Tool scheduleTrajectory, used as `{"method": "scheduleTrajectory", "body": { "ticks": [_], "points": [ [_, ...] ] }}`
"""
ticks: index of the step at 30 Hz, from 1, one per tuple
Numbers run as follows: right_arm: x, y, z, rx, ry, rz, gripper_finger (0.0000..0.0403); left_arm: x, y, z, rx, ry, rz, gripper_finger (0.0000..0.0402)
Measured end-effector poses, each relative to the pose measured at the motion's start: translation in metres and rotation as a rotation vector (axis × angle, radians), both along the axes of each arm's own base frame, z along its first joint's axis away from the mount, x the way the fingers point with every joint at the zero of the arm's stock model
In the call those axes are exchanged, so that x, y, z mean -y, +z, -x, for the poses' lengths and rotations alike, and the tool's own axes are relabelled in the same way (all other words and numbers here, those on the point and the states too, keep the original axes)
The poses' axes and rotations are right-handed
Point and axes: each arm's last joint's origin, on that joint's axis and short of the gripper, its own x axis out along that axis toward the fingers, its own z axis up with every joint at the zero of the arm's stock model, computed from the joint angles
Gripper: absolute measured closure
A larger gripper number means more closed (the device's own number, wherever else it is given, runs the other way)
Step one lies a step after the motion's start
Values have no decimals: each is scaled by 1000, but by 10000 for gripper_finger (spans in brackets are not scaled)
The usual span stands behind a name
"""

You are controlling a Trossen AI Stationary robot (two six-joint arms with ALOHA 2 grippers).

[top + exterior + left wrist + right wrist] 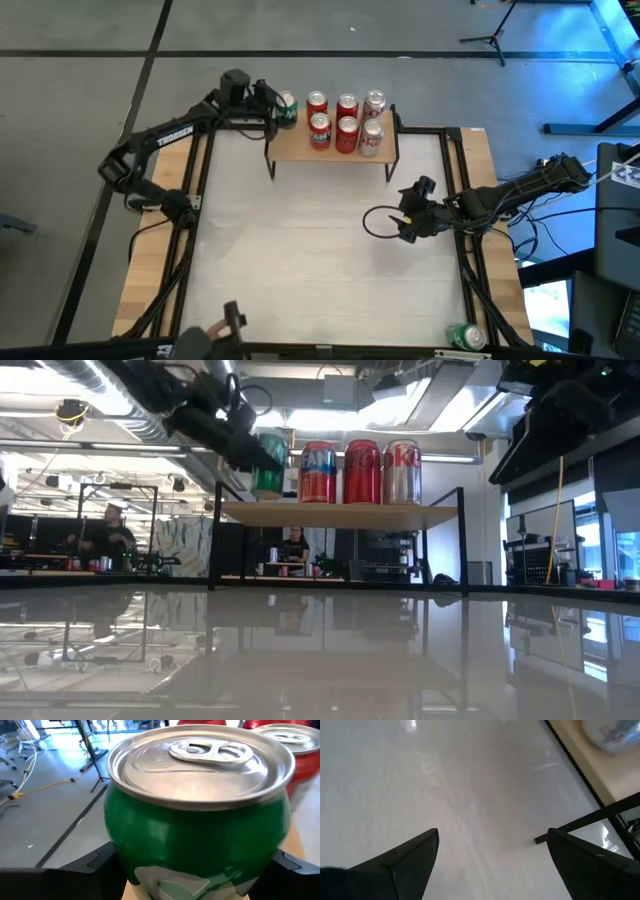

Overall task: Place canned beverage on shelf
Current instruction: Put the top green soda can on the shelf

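A green canned beverage is between the fingers of my left gripper, over the far left corner of the shelf. The shelf has a light-wood top on thin black legs and stands at the table's far edge. Seen from the low view, the green can stands a little higher than the red and silver cans beside it. My right gripper is open above the bare table on the right, with nothing between its fingers. My left gripper pinches the green can's side wall between its two fingers, on the upper half of the can. The fingers come nearly level from the table's left side. The can is upright, top up. Whether its base touches the shelf top I cannot tell.
Several red and silver cans fill the rest of the shelf in two rows. Another green can lies at the table's near right corner. Black frame rails run along the table's left and right sides. The white tabletop spreads out in front of the shelf.
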Motion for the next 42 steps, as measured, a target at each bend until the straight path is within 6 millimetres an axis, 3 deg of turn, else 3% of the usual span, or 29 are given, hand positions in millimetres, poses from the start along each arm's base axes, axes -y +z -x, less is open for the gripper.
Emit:
{"method": "scheduleTrajectory", "body": {
  "ticks": [5,13,19,27,34,42],
  "points": [
    [0,1,-1,25,-15,20,36,-20,-18,-1,13,-3,44,113],
    [0,1,-2,30,-15,18,36,-34,-35,-4,25,-7,72,113],
    [0,1,-2,26,-8,4,36,-34,-35,-4,29,1,86,111],
    [0,1,-2,29,-13,12,36,-34,-36,-4,22,10,97,73],
    [0,1,-2,29,-13,12,36,-32,-36,-7,19,6,97,64],
    [0,1,-2,29,-13,12,36,-25,-20,-3,40,20,51,63]
  ]
}}
